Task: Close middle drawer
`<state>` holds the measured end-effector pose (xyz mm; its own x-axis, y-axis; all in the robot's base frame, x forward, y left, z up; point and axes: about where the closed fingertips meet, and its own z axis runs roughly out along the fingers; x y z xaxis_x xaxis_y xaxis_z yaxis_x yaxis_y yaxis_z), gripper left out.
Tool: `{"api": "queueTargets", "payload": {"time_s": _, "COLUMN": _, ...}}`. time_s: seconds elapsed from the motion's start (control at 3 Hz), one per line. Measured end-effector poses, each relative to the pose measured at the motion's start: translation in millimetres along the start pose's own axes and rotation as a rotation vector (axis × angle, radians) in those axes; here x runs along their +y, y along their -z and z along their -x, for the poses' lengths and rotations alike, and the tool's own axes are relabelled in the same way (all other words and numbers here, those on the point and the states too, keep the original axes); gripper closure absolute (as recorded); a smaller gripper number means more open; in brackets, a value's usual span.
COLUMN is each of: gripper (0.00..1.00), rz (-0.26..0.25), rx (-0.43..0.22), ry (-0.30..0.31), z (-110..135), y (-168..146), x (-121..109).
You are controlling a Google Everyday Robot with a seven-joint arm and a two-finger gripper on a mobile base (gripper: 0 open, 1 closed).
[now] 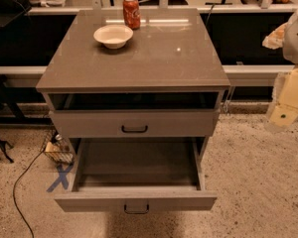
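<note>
Pincer [282, 114] at right edge, well apart from open middle drawer [134, 200]

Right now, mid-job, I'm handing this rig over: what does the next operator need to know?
Gripper: at the right edge of the view, beside the cabinet, touching no drawer.
Middle drawer: pulled far out toward the camera, its handle facing front.
Done: nothing yet; the drawer is fully open.
Left: bring the gripper to the drawer front and push it in until flush.
</note>
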<state>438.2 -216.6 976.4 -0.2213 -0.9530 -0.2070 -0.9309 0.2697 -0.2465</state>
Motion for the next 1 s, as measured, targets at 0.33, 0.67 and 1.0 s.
{"api": "queueTargets", "payload": {"time_s": 0.33, "gripper": 0.0, "rz": 0.0, "rx": 0.0, "ry": 0.0, "z": 0.0, "y": -0.1, "x": 0.0}}
{"api": "queueTargets", "payload": {"time_s": 0.67, "gripper": 0.0, "rz": 0.064, "rx": 0.029, "ry": -0.119, "z": -22.2, "y": -39.5, "x": 11.7}}
{"api": "queueTargets", "payload": {"time_s": 1.0, "gripper": 0.0, "rz": 0.129, "rx": 0.07, "ry": -0.321, "z": -56.6, "y": -105.8, "x": 39.6}}
